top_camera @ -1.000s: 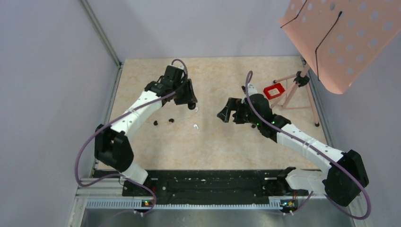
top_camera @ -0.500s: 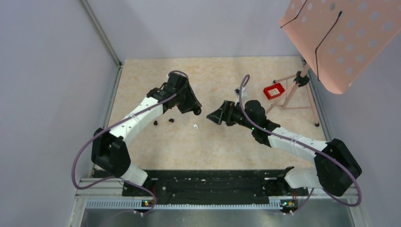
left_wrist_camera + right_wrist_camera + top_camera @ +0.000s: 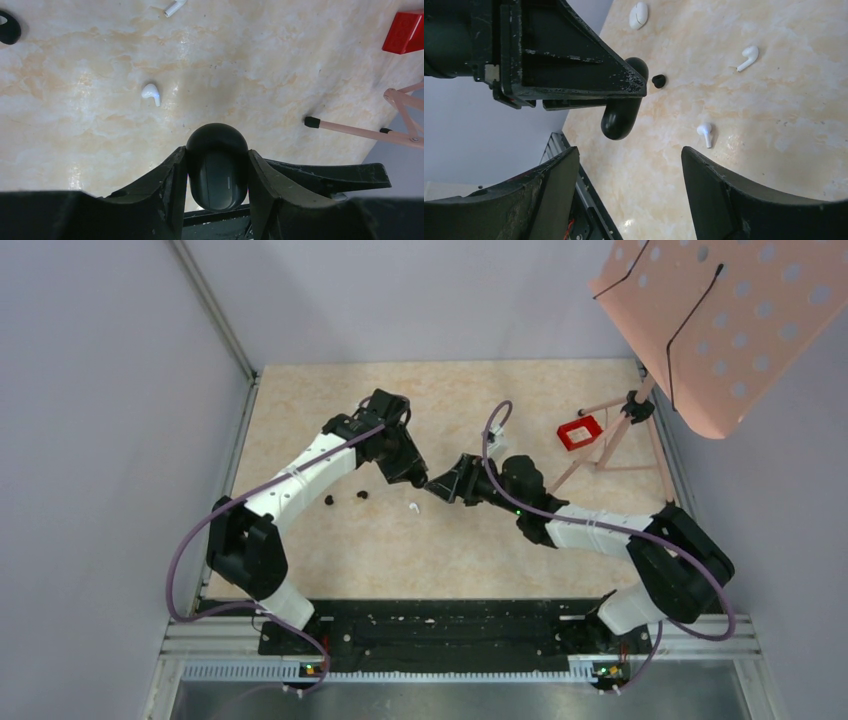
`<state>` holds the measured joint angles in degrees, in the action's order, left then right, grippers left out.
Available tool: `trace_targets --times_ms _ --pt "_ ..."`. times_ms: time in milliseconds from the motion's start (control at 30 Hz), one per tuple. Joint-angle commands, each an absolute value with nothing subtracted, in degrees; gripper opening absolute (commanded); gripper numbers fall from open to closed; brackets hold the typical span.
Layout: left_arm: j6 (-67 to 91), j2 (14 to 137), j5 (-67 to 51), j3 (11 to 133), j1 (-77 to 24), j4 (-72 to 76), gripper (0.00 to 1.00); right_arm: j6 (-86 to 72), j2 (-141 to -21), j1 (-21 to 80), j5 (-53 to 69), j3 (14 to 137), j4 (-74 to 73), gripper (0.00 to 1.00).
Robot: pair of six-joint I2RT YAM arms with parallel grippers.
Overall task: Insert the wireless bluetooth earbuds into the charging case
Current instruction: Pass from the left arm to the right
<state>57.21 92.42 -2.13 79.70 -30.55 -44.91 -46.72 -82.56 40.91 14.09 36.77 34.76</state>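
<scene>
- Found the black charging case (image 3: 218, 175) pinched by its sides in the left gripper (image 3: 217, 156), apparently lifted clear of the counter (image 3: 300, 60); found the right gripper (image 3: 629, 150) spread wide with nothing in it, close in front of the case.
- Judged a bump the likeliest fault; could have twisted or knocked the smooth, rounded case out of so narrow a side grip, had the right fingers closed off-centre; looked shut, so could also have slipped while being pried open.
- Judged a second risk lower down; saw a near white earbud (image 3: 151, 93), a far white earbud (image 3: 174, 7) and a black earbud (image 3: 7, 27) lying loose on the counter, well apart from one another; could have been swept aside or scattered by a low pass of either arm.
- Saw the case's long axis running across the left fingers, domed ends poking out either side of the fingers and one aimed sideways toward the right gripper; hung tilted in the right wrist view; could not tell which end carried the hinge.
</scene>
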Motion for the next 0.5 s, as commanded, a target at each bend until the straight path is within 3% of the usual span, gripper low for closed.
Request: trace_targets --times_ms 0,400,467 --pt "66.09 91.34 -2.09 81.53 -30.89 -46.87 0.32 -47.77 -84.82 41.75 13.61 38.9 43.01 0.74" --pt "67.13 90.88 -3.16 80.9 -30.89 -46.5 0.33 -50.35 -91.17 41.75 15.03 42.16 47.55 0.62" --pt "67.23 90.76 -3.32 80.78 -30.91 -46.57 0.33 -50.84 -91.75 41.75 15.07 42.42 48.17 0.56"
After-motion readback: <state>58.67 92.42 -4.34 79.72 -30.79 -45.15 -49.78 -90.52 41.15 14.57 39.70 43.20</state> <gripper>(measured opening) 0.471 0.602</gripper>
